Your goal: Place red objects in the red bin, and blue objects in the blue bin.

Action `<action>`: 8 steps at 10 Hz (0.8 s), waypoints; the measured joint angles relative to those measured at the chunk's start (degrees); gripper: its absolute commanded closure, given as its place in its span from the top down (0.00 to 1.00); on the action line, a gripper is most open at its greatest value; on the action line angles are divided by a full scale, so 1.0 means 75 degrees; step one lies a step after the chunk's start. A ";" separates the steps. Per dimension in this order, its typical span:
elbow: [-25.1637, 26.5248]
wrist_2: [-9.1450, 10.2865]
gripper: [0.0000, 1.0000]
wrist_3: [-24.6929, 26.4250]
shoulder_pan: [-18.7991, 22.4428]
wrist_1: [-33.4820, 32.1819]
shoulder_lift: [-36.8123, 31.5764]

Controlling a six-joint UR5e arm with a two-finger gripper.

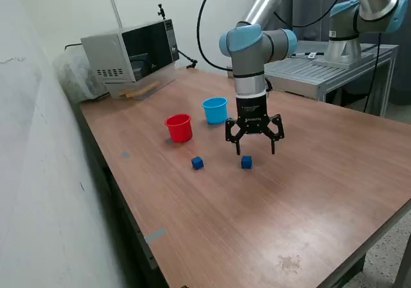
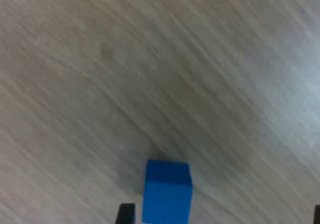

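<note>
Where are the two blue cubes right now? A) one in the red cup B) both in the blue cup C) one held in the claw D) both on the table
D: both blue cubes sit on the table, with the open claw empty above one.

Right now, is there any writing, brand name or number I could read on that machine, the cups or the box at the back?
None can be read.
Gripper: small pale marks on its black body, too small to read.
Grey box at the back: no legible label.
Red cup, light blue cup, blue cubes: plain.
</note>
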 measured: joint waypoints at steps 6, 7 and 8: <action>-0.0253 -0.0045 1.00 0.0163 -0.0046 -0.0117 0.0301; -0.0253 -0.0051 1.00 0.0168 -0.0052 -0.0144 0.0322; -0.0244 -0.0061 0.00 0.0169 -0.0058 -0.0188 0.0339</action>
